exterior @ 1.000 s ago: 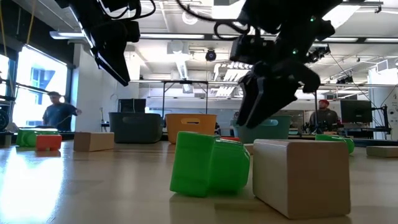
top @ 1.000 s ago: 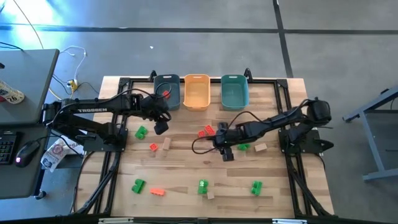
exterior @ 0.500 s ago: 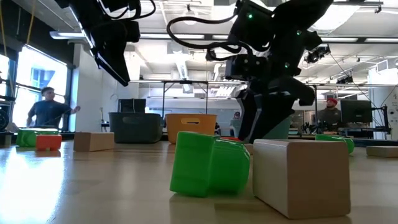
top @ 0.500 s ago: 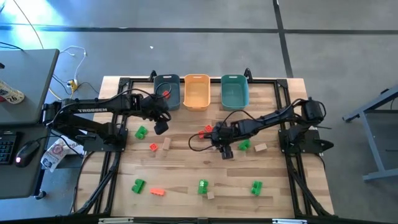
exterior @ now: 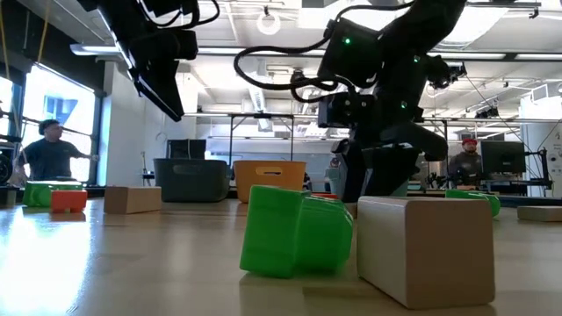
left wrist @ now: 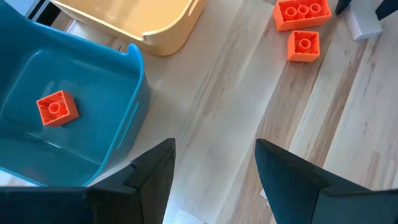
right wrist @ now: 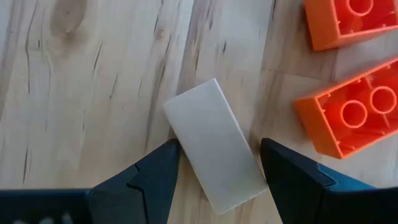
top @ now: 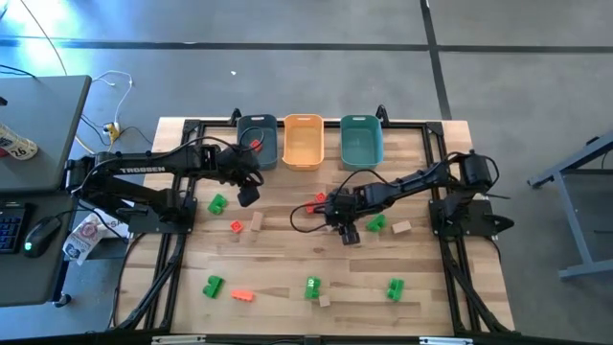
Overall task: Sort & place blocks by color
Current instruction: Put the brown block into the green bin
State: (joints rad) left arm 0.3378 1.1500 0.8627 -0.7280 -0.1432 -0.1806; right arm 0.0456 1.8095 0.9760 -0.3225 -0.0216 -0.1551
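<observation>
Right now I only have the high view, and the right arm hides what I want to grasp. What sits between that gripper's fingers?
Observer: A pale rectangular block lies flat on the table between the right gripper's open fingers, skewed to them.
Operator: Any neighbours?
Observer: Two red-orange blocks lie close by, studs down, not touching it.
Operator: And the left side?
Observer: The left gripper is open and empty beside the blue-grey bin, which holds a single red-orange block.

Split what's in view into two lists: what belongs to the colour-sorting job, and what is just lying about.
Job: red-orange blocks, green blocks, tan blocks, blue-grey bin, orange-yellow bin, teal bin.

Lying about: computer mouse, keyboard, white cable.
</observation>
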